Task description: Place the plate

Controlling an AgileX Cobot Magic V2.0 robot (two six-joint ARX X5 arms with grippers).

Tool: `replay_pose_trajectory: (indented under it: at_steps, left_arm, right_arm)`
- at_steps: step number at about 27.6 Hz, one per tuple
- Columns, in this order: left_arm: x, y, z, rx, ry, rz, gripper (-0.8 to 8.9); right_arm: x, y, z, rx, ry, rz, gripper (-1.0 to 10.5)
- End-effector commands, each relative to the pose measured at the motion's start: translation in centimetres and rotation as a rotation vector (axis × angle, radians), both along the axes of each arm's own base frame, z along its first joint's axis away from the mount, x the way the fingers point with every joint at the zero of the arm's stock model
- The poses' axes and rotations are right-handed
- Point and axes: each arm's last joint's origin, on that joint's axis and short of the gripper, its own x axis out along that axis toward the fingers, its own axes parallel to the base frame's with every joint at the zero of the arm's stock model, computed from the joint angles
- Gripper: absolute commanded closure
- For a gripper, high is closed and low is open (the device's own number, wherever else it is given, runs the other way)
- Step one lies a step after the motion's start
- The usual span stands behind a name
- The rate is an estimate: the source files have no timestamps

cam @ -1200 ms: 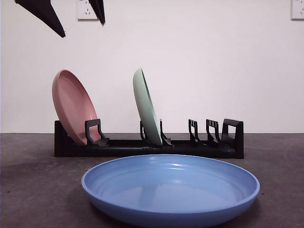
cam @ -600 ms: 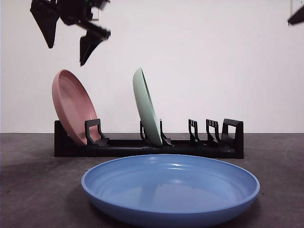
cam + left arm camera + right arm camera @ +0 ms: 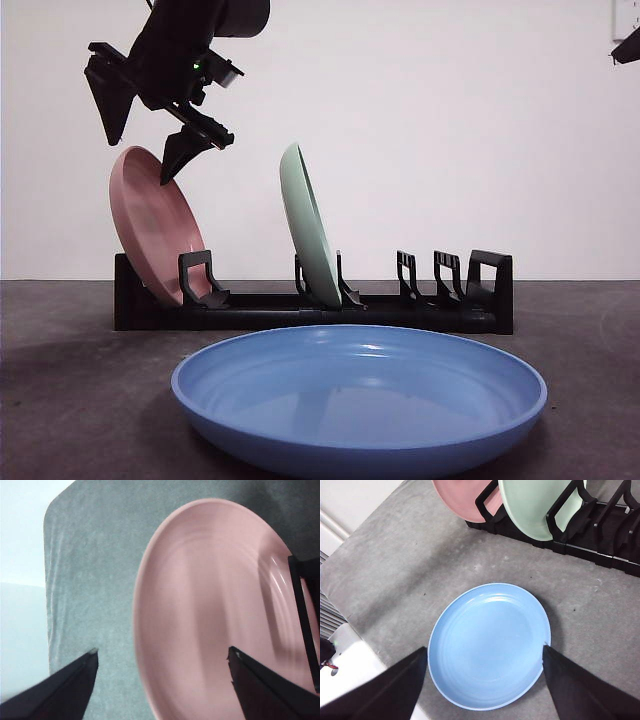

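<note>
Spread fingers (image 3: 112, 115) of left gripper (image 3: 140, 135) straddling pink plate (image 3: 155, 225) rim.

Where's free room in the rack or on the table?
Rack slots beyond the green plate stand free. Bare table flanks the blue plate. Crowded at the pink plate, left gripper over its rim.

Pink plate (image 3: 150, 225), pale green plate (image 3: 309, 225), blue plate (image 3: 360, 395), black rack (image 3: 480, 300), grey speckled table (image 3: 395, 570).

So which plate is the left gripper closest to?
The pink plate, tilted at the rack's end; left gripper hovers right above its rim.
</note>
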Motion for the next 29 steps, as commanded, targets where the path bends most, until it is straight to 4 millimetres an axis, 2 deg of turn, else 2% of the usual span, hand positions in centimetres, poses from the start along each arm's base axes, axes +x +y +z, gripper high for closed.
replay_pose_trajectory:
  at_steps: [1,5,13,17,29]
  left_arm:
    - [0.5,-0.4,0.0,0.001,-0.016,-0.003,5.07]
    - [0.5,-0.3,0.0,0.003,-0.011,0.000,6.27]
    - [0.7,0.1,0.0,0.005,-0.009,0.006,7.06]
    - [0.8,0.3,0.0,0.006,-0.008,0.013,7.91]
    - [0.7,0.7,0.6,0.035,-0.025,0.018,7.99]
  right_arm:
    - [0.1,0.1,0.3,0.012,-0.007,0.001,5.8]
    - [0.1,0.1,0.3,0.013,-0.007,0.001,5.8]
    - [0.1,0.1,0.3,0.013,-0.007,0.001,5.8]
    - [0.1,0.1,0.3,0.013,-0.007,0.001,5.8]
    - [0.1,0.1,0.4,0.014,-0.012,0.002,5.8]
